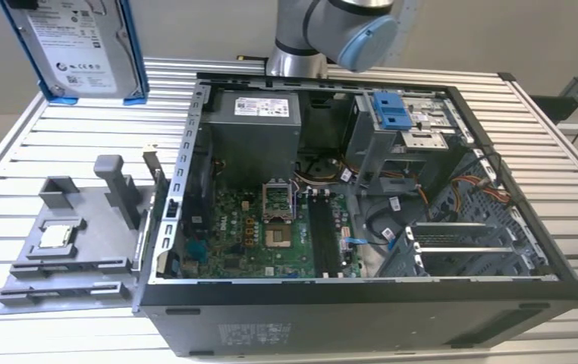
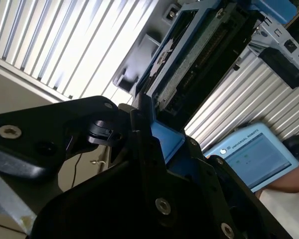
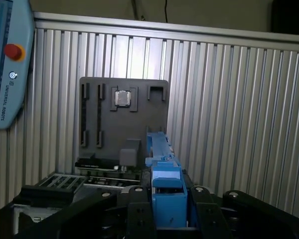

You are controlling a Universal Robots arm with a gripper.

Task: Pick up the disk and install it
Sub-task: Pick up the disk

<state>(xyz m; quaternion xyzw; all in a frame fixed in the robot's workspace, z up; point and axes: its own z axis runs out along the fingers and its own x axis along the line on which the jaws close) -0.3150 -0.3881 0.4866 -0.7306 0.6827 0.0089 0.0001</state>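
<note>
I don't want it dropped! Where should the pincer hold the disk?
From above, at its top end, across the thin side, on the blue frame: narrow enough there to fit between the fingers. The pincer holds the upright disk so.

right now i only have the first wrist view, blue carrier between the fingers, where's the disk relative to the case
observer: In the exterior view the disk hangs upright, high on the exterior view's left, outside the case.
operator: where's the cage
observer: The grey cage with the blue latch stands inside the case, at its end toward the exterior view's upper right.
operator: which way does the label face
observer: The disk's white label faces the exterior camera.
</note>
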